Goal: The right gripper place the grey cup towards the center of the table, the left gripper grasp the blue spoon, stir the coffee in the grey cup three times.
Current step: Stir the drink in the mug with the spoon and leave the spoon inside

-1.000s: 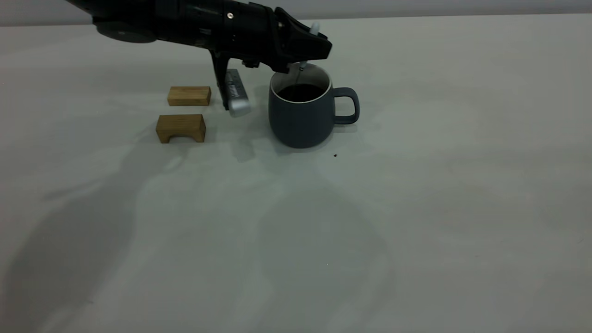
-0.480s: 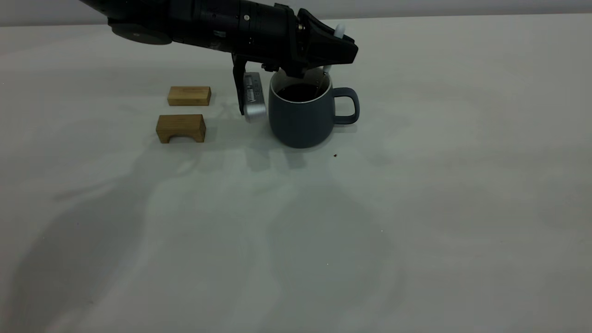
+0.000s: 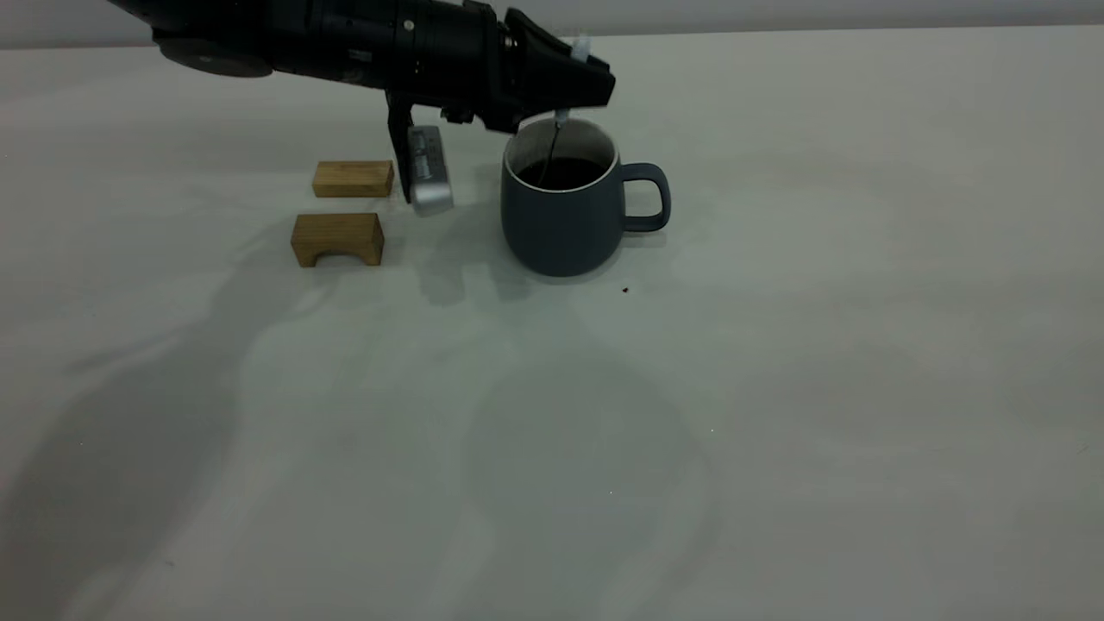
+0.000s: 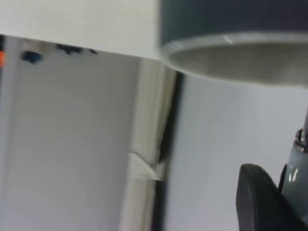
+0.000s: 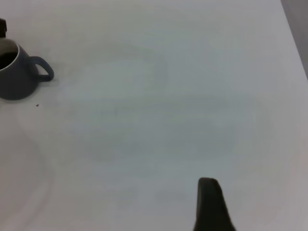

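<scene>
The left gripper point(image 3: 580, 86) swung back to the left over the grey cup point(image 3: 565, 207), carrying the blue spoon point(image 3: 561, 116) across the dark coffee point(image 3: 562, 172). Its fingers were clamped on the pale handle, the thin metal neck dipping into the cup. The slate mug, white inside, sat on the table point(image 3: 776, 345) just right of two wooden blocks point(image 3: 338, 239). Only one fingertip of the right gripper point(image 5: 209, 207) showed, so I couldn't tell its state.

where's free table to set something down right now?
Bare: everything right of the cup handle, and the whole near half of the table in front of the cup and the blocks. Crowded: the back, just left of center, where the left end effector holds the spoon in the cup, blocks beside it.
</scene>
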